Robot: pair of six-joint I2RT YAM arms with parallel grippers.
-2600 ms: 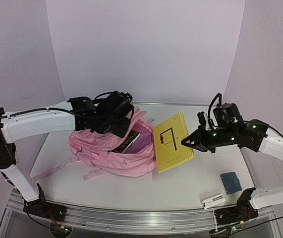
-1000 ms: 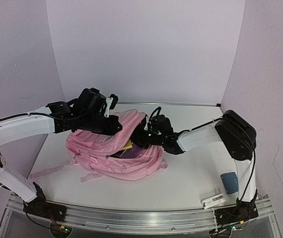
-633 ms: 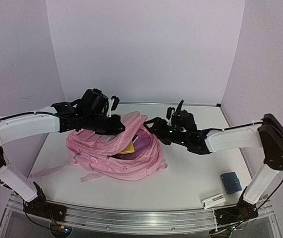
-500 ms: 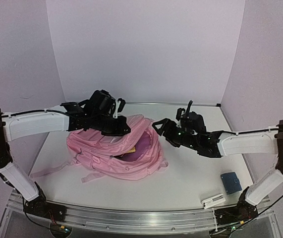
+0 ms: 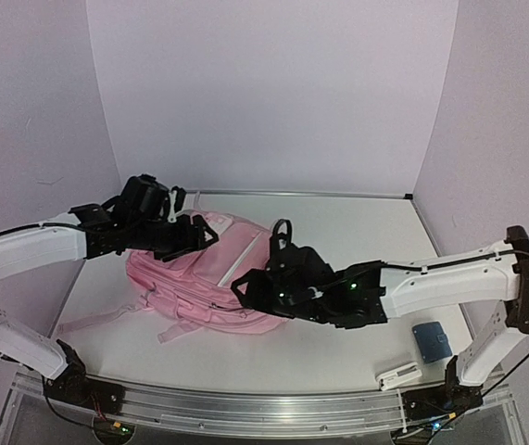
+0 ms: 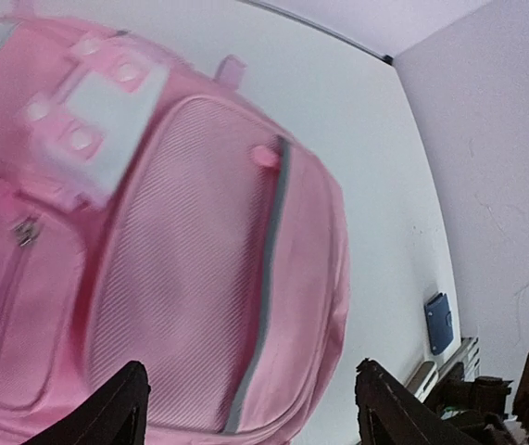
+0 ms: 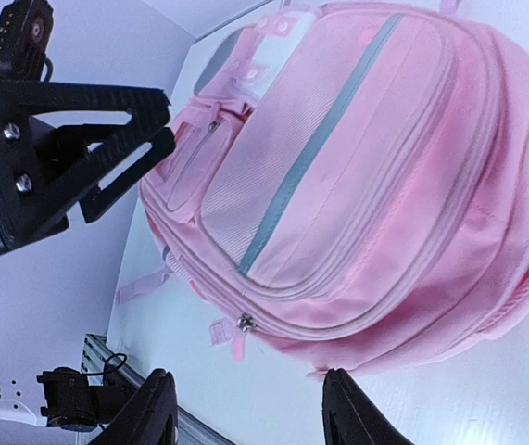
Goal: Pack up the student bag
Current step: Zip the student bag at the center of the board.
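Student bag lies front-up on the tabletop; my left pincer hangs released above it, my right pincer released, empty, at its near edge.

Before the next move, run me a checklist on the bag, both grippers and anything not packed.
1. Left gripper clear of the student bag: ok, open and empty above it.
2. Right gripper empty: ok, open, nothing between its fingers.
3. Student bag lying flat on the table: ok.
4. Main zip closed: cannot tell, no opening shows from here.
5. Everything packed: not ok, a blue case and a white object lie on the table near the right arm's base.
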